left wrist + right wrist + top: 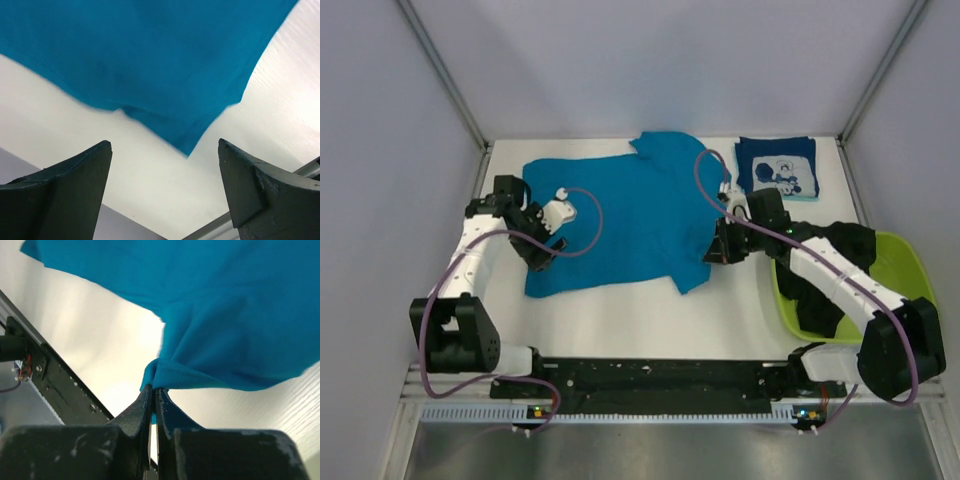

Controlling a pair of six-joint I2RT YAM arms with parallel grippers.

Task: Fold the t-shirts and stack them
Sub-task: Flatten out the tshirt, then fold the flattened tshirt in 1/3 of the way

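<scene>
- Teal t-shirt (620, 215) is lying spread flat at centre; navy t-shirt (777, 168) is sitting folded far right.
- R gripper (154, 390) is pinching the teal shirt's right edge, jaws fully closed, prob. to fold it over.
- L gripper (165, 150) is hovering wide apart by the shirt's left edge, gripping nothing.

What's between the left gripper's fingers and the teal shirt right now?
Only bare white table. In the left wrist view the left gripper stands open and holds nothing, just short of the edge of the teal shirt.

Plain teal-blue t-shirt (620, 215), navy t-shirt (777, 167) with a white cartoon print, lime-green basin (905, 262), white desk (720, 320).
</scene>
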